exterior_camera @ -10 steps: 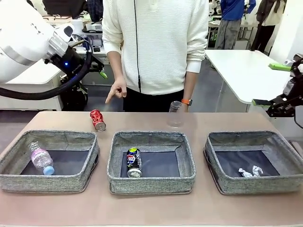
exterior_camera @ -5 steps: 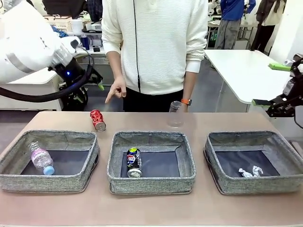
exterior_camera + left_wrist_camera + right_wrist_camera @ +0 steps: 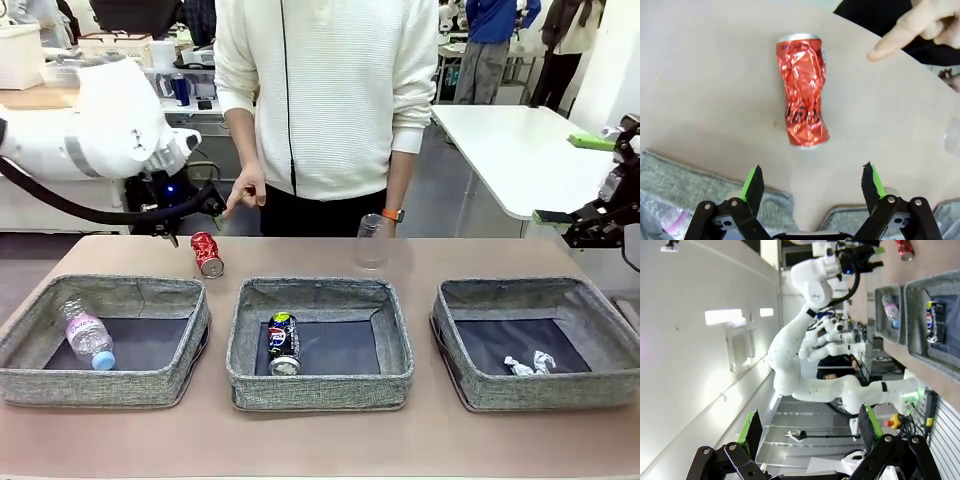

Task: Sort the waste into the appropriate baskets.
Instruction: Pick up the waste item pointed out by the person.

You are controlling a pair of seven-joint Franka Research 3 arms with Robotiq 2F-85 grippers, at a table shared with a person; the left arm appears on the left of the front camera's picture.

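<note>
A crushed red can [image 3: 207, 253] lies on the table behind the left basket [image 3: 150, 385]. My left gripper [image 3: 192, 228] hovers open just above and left of it. In the left wrist view the red can [image 3: 802, 105] lies lengthwise ahead of the open left gripper [image 3: 812, 179], apart from both fingers. A person's finger [image 3: 895, 35] points at it. The left basket holds a clear bottle [image 3: 88, 335], the middle basket [image 3: 320, 390] a dark can [image 3: 283, 343], and the right basket [image 3: 470, 385] white scraps [image 3: 528, 364]. A clear cup [image 3: 371, 242] stands at the far edge. My right gripper [image 3: 570, 178] hangs open off the table's right side.
The person stands at the far side, with a pointing hand [image 3: 245, 195] close to my left gripper. The right wrist view is rolled sideways; the open right gripper [image 3: 809, 430] faces the room, with my left arm [image 3: 812, 282] and the red can [image 3: 903, 249] far off.
My left arm has swung down and in towards the table, so its open gripper now hangs by the red can. The right arm, the person's hand and the waste have stayed put.
</note>
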